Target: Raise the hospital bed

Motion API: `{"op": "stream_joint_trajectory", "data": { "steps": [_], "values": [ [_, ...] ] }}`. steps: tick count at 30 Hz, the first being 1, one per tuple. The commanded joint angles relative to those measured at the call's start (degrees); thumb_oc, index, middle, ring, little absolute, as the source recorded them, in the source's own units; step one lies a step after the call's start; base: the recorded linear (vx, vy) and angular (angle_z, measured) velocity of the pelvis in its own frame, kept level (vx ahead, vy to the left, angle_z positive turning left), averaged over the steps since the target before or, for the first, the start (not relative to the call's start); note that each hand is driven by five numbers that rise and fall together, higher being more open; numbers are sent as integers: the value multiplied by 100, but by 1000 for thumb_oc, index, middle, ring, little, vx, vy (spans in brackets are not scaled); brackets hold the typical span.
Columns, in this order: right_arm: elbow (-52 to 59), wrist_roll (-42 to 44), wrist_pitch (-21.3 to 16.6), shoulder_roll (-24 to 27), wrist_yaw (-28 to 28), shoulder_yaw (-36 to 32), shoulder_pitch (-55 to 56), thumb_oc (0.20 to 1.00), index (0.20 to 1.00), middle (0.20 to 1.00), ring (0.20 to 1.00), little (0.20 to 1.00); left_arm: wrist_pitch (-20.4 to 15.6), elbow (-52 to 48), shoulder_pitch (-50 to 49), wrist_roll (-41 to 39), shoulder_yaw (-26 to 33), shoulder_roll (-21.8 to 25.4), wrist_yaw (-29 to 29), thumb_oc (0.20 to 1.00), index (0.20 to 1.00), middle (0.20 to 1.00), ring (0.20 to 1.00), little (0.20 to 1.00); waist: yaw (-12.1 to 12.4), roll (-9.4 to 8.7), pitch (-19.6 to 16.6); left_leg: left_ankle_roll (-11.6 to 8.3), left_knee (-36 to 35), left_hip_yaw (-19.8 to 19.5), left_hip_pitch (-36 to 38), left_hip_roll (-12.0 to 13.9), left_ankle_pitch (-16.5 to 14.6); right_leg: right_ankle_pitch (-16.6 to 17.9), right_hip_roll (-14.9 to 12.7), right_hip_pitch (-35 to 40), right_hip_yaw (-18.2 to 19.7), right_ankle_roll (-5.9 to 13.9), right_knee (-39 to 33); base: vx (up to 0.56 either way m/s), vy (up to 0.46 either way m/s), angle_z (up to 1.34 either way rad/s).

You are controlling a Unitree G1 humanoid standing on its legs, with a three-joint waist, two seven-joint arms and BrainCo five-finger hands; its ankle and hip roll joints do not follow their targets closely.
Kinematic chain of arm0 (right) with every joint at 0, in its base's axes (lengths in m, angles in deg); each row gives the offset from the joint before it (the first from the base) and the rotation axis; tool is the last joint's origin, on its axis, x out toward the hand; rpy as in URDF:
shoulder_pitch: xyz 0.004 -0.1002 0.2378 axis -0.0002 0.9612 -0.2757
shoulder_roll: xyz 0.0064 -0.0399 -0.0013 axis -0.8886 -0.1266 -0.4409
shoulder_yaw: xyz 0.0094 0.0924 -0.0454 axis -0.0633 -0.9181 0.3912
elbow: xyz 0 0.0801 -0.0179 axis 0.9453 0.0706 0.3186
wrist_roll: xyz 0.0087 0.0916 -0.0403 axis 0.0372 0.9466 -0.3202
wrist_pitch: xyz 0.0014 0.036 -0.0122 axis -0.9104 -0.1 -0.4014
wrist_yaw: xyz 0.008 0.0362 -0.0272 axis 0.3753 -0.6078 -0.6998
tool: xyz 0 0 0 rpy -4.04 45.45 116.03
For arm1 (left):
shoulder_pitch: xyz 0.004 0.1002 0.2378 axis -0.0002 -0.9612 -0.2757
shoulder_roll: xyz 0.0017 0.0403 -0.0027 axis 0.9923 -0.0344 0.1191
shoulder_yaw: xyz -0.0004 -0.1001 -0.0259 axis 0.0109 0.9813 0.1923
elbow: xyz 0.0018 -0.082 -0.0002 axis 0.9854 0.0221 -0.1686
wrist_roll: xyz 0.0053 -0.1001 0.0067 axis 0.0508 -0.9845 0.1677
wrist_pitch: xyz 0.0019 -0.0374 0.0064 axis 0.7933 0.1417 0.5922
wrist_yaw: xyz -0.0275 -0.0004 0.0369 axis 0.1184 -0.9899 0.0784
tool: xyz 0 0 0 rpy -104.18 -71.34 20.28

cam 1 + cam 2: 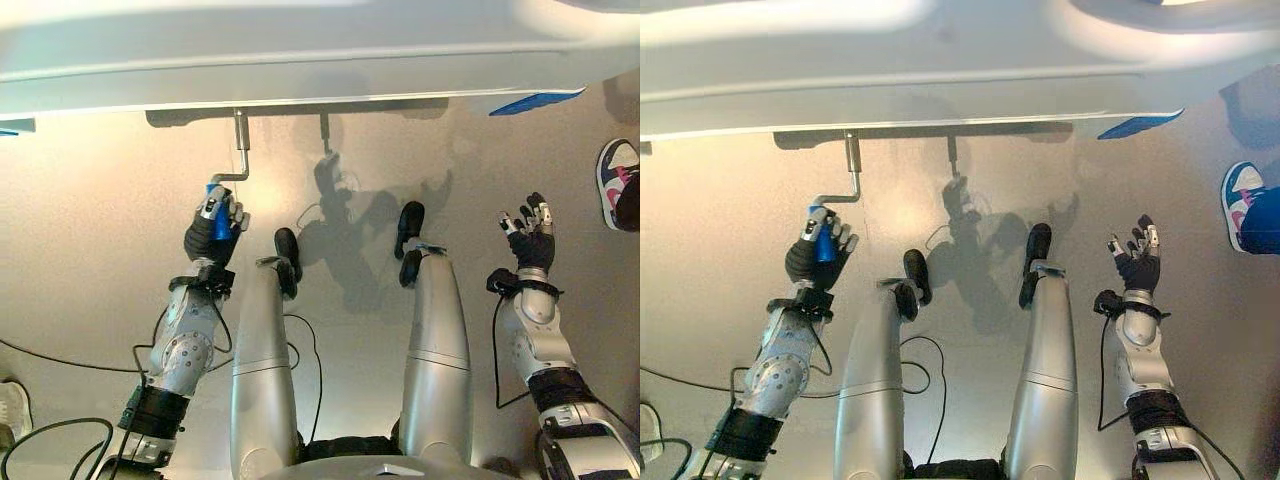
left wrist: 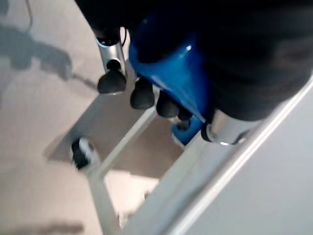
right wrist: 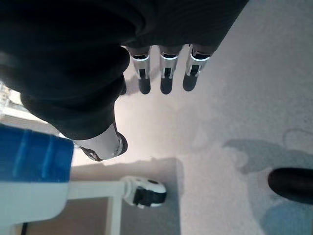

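Observation:
The white hospital bed's foot end (image 1: 300, 60) spans the top of the eye views. A metal crank (image 1: 241, 135) hangs from under its edge and bends to a blue handle (image 1: 219, 222). My left hand (image 1: 212, 240) is shut on that handle, directly below the crank shaft. In the left wrist view the fingers (image 2: 111, 82) curl around the blue handle (image 2: 171, 63). My right hand (image 1: 530, 240) hovers over the floor at the right, apart from the bed. Its fingers (image 3: 166, 73) are straight and hold nothing.
The crank's shadow lies on the floor just right of it. A blue corner bumper (image 1: 535, 102) marks the bed's right corner, with a caster (image 3: 146, 192) below it. A person's shoe (image 1: 617, 180) stands at the right edge, another shoe (image 1: 12, 408) at lower left.

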Motion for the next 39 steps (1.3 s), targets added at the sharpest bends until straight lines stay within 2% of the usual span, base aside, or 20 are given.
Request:
{"op": "stream_joint_trajectory", "data": {
  "steps": [1, 3, 5, 6, 9, 10, 15, 16, 18, 20, 21, 24, 25, 31, 37, 39],
  "values": [
    [187, 45, -330, 349, 65, -309, 384, 1000, 1000, 1000, 1000, 1000, -1693, -361, -73, 648, 1799, 226, -901, 200, 200, 200, 200, 200, 209, 292, -185, -47, -505, -267, -129, -173, 892, 316, -75, 231, 33, 151, 36, 7, 22, -4],
    [214, 9, -321, 406, 120, -285, 364, 1000, 1000, 1000, 1000, 1000, -1530, -248, -72, 960, 1769, 353, -1081, 200, 200, 200, 200, 200, 195, 284, -185, -48, -511, -246, -132, -165, 894, 320, -80, 229, 39, 148, 22, 1, 4, -2],
    [256, -2, -314, 479, 164, -273, 328, 1000, 1000, 1000, 1000, 1000, -1289, -38, -56, 1575, 1740, 567, -1368, 200, 200, 200, 200, 200, 174, 282, -185, -44, -533, -238, -119, -155, 896, 321, -79, 230, 44, 146, 10, 6, 15, 1],
    [272, -27, -301, 517, 215, -254, 275, 1000, 1000, 1000, 1000, 1000, -1108, 42, 7, 2126, 1703, 722, -1596, 200, 200, 200, 200, 200, 157, 276, -185, -40, -545, -222, -114, -142, 899, 326, -73, 214, 51, 146, 8, 0, 0, 0],
    [268, -73, -281, 557, 267, -240, 219, 1000, 1000, 1000, 1000, 1000, -908, 217, 101, 2598, 1712, 845, -1799, 200, 200, 200, 200, 200, 147, 267, -185, -35, -557, -208, -103, -135, 896, 326, -72, 211, 66, 147, 10, 0, 0, 0],
    [282, -116, -258, 607, 279, -236, 198, 1000, 1000, 1000, 1000, 1000, -638, 427, 197, 3273, 1734, 1089, -1965, 200, 200, 200, 200, 200, 121, 269, -185, -31, -556, -201, -110, -118, 900, 327, -64, 203, 72, 148, 16, 0, 0, 0],
    [277, -148, -279, 670, 274, -253, 168, 1000, 1000, 1000, 1000, 1000, -317, 1076, 479, 4157, 1653, 1398, -2126, 200, 200, 200, 200, 200, 88, 247, -185, -20, -559, -184, -111, -87, 900, 326, -41, 184, 100, 148, 12, 0, 0, 0],
    [268, -143, -294, 692, 270, -230, 150, 1000, 1000, 1000, 1000, 1000, -109, 1364, 636, 4643, 1557, 1529, -2169, 200, 200, 200, 200, 200, 59, 240, -185, -17, -555, -173, -112, -83, 899, 333, -34, 181, 106, 155, 2, 0, 0, 0],
    [260, -144, -304, 695, 267, -215, 143, 1000, 1000, 1000, 1000, 1000, -6, 1595, 800, 4868, 1438, 1574, -2213, 200, 200, 200, 200, 200, 51, 231, -185, -12, -542, -164, -132, -86, 898, 336, -29, 163, 114, 158, 6, 0, 0, 0],
    [269, -151, -318, 701, 249, -167, 124, 1000, 1000, 1000, 1000, 1000, 311, 1987, 1053, 5509, 1201, 1668, -2214, 200, 200, 200, 200, 200, 9, 207, -185, -6, -533, -158, -145, -84, 894, 339, -13, 140, 128, 164, 14, 0, 0, 0],
    [301, -138, -337, 680, 245, -76, 89, 1000, 1000, 1000, 1000, 1000, 537, 2298, 1324, 5904, 873, 1628, -2150, 200, 200, 200, 200, 200, -36, 174, -185, -3, -530, -148, -158, -76, 898, 343, 2, 132, 138, 169, 11, 0, 0, 0],
    [284, -115, -339, 668, 238, -80, 83, 1000, 1000, 1000, 1000, 1000, 632, 2496, 1561, 6191, 559, 1574, -2038, 200, 200, 200, 200, 200, -46, 154, -185, 0, -519, -139, -177, -68, 899, 346, 11, 115, 148, 175, 9, 3, 0, -4],
    [254, -70, -348, 621, 225, -23, 42, 1000, 1000, 1000, 1000, 1000, 785, 2723, 1764, 6472, 269, 1409, -1979, 200, 200, 200, 200, 200, -89, 116, -185, 3, -497, -133, -198, -61, 895, 345, 29, 94, 152, 172, 21, 0, 0, 0],
    [292, -4, -360, 550, 229, 101, -8, 1000, 1000, 1000, 1000, 1000, 1170, 3627, 2479, 7082, -451, 998, -1814, 200, 200, 200, 200, 200, -176, 11, -185, 5, -439, -151, -250, -60, 897, 331, 62, 22, 171, 167, 88, -1, -18, -1],
    [338, 99, -324, 445, 271, 363, -74, 1000, 1000, 1000, 1000, 1000, 1503, 4785, 3034, 7258, -1019, 268, -1559, 200, 200, 200, 200, 200, -278, -90, -185, 1, -407, -150, -293, -27, 917, 342, 107, -25, 175, 179, 130, 0, -12, -1],
    [337, 100, -324, 446, 271, 356, -75, 1000, 1000, 1000, 1000, 1000, 1496, 4803, 3050, 7259, -1028, 262, -1560, 200, 200, 200, 200, 200, -272, -88, -185, 1, -407, -149, -296, -27, 916, 342, 107, -29, 176, 179, 131, 0, 0, 0]
  ]
}}
